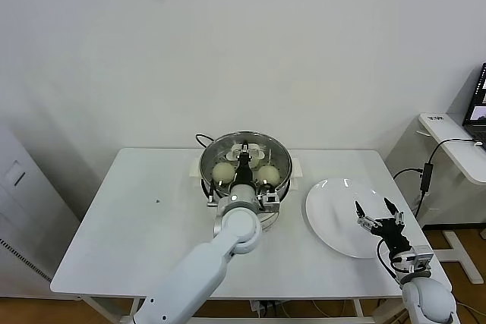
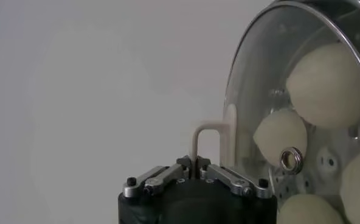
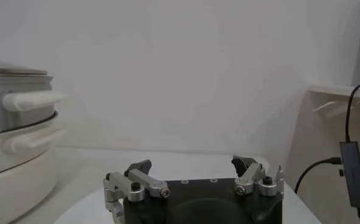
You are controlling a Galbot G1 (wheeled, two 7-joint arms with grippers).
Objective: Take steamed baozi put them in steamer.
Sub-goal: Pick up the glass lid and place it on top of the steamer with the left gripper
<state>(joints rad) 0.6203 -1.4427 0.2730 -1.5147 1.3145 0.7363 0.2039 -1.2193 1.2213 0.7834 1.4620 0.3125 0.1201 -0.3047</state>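
Steamed baozi (image 2: 329,85) — smooth, round, cream-white buns — were seen already gathered inside the shiny round steel steamer (image 1: 245,158) on the white tabletop (image 1: 144,218). The flat round white plate (image 1: 334,210) lay bare, so little seemed left. The left gripper (image 2: 198,163) was clenched on the cream handle of the round glass lid (image 2: 259,91) over the steamer — the right gripper (image 1: 377,215) was held open above the plate.

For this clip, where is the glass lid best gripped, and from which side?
By its cream handle, from straight above. The arched bar stands clear of the glass lid over the steamer, and the left gripper is already shut on it; the right gripper waits open over the plate.
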